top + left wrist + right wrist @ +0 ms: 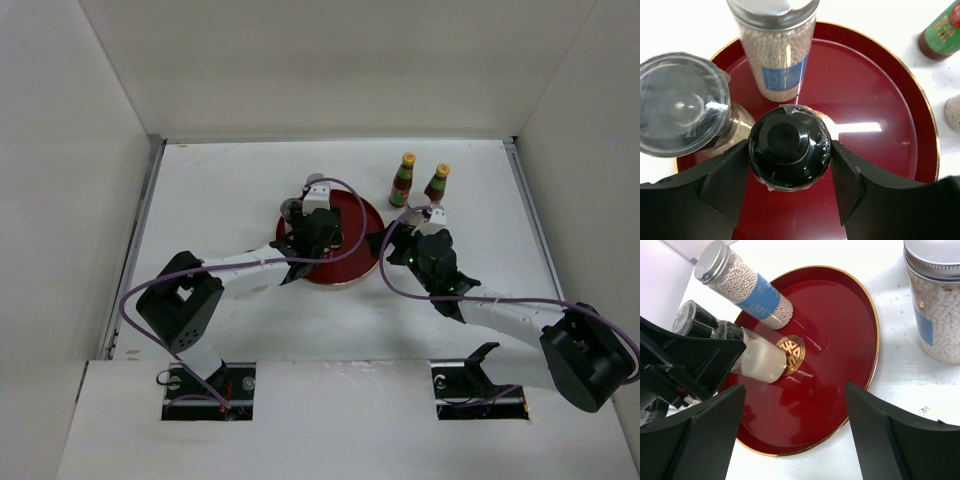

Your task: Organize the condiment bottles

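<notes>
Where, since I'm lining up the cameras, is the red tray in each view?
Top external: red tray mid-frame, partly under the left gripper.
Left wrist: tray fills the middle and right.
Right wrist: tray fills the centre.
Shared landmark: that left gripper, opening around the black-lidded jar within the tray's rim.

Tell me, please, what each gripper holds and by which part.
The left gripper is opening around the black-lidded spice jar's lid; the right gripper holds nothing.
</notes>
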